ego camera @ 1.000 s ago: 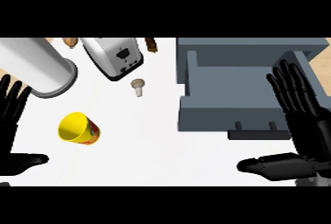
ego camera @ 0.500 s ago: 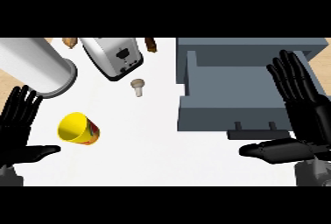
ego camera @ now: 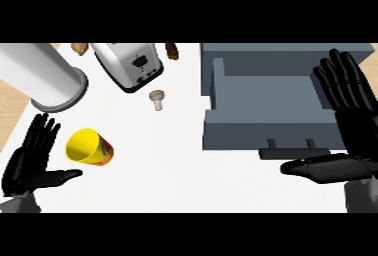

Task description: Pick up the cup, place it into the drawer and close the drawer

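A yellow cup (ego camera: 89, 147) with a red band stands upright on the white counter, at the left. Just left of and below it is my left hand (ego camera: 31, 162), open, fingers up, thumb pointing toward the cup, not touching it. The grey drawer (ego camera: 266, 130) stands pulled open at the right, its handle (ego camera: 293, 151) facing me. My right hand (ego camera: 347, 125) is open at the right edge, fingers stretched over the drawer's right side, thumb below the handle.
A large white cylinder (ego camera: 40, 77) stands at the back left. A silver toaster (ego camera: 131, 65) stands at the back, with a small mushroom (ego camera: 156, 99) in front of it. Bread pieces (ego camera: 172, 50) sit beside the toaster.
My left hand has moved right and in from the left edge toward the cup. My right hand has shifted slightly up and right over the drawer's side.
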